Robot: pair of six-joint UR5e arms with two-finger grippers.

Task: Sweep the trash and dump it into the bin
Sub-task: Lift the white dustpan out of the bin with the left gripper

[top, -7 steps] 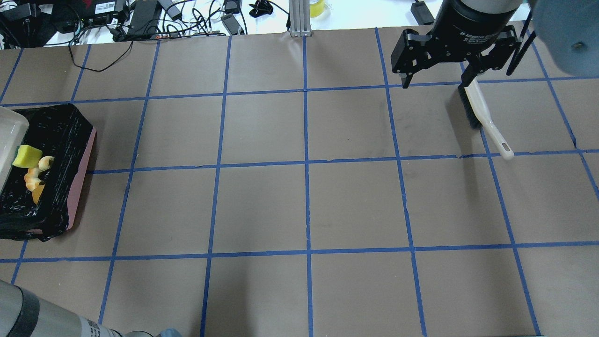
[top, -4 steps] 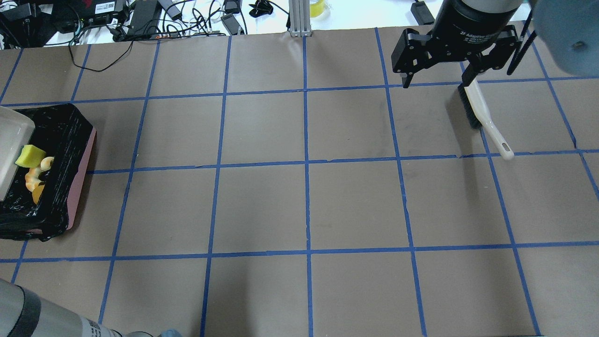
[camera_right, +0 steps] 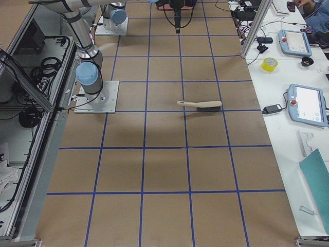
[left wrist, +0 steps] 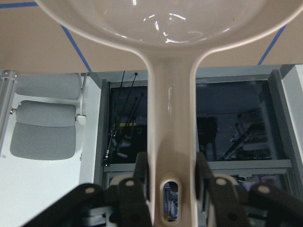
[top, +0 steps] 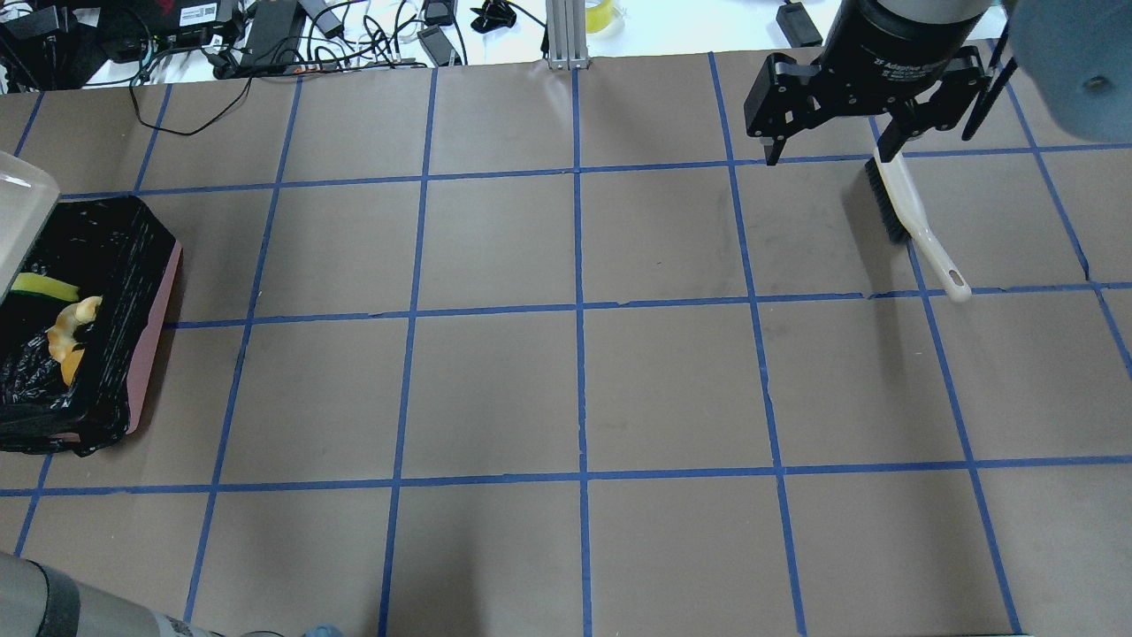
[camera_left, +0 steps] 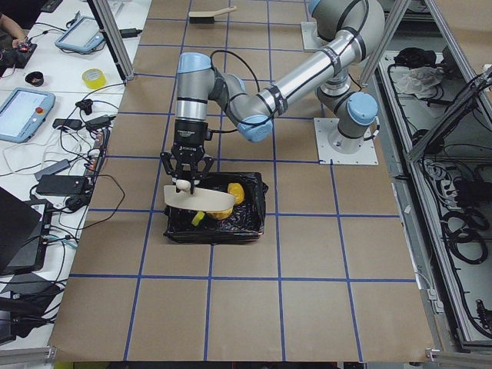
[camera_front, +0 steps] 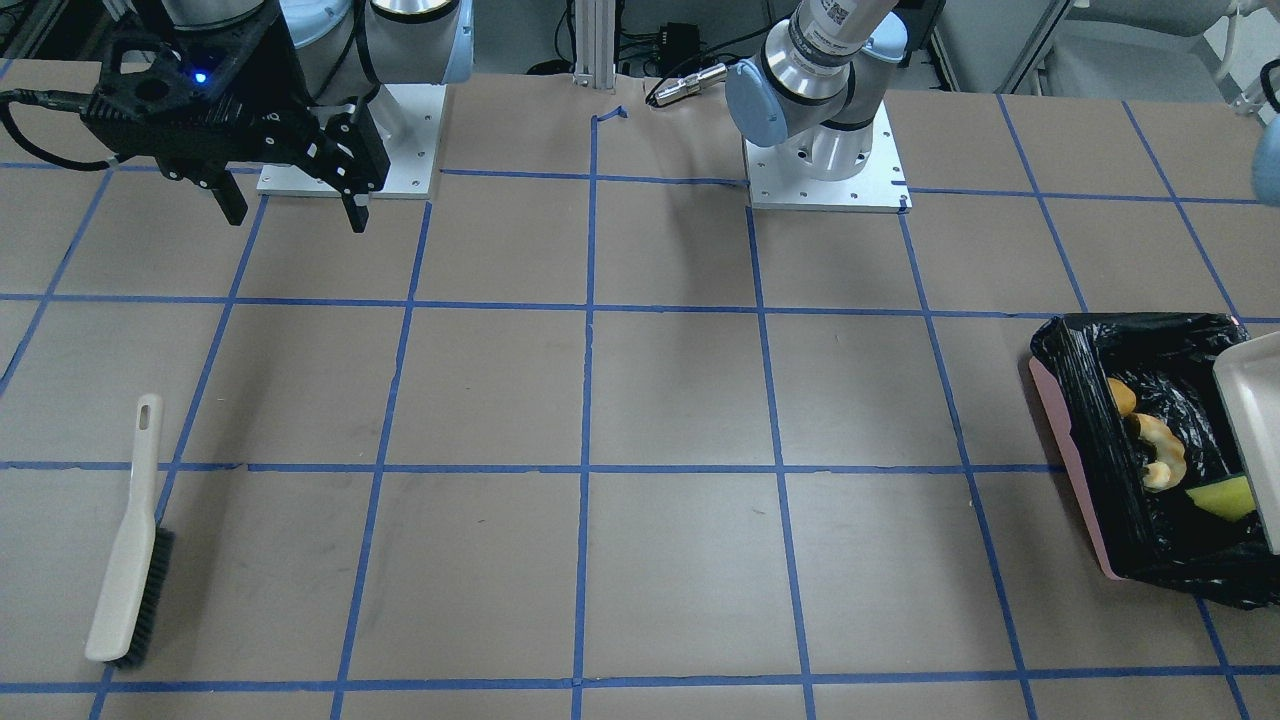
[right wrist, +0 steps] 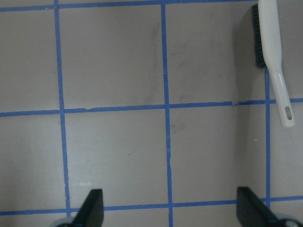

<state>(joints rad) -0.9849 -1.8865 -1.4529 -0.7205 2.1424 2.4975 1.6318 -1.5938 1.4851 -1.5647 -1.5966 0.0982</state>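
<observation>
Wrist view shows left tool (left wrist: 171,178) pinching dustpan handle (left wrist: 170,118), unseen overhead, where right tool (top: 824,159) hangs spread.

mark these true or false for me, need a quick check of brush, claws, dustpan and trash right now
1. The beige hand brush with black bristles lies on the brown table, in no claw. True.
2. The right claw is shut. False: its fingers stand wide apart, holding nothing.
3. The left claw grips the handle of the beige plastic dustpan. True.
4. The yellow-green wedge lies on the table beside the pink-sided bin lined with black plastic. False: it lies inside the bin, with the glossy orange-yellow lump and the curved tan-and-white bread piece.
</observation>
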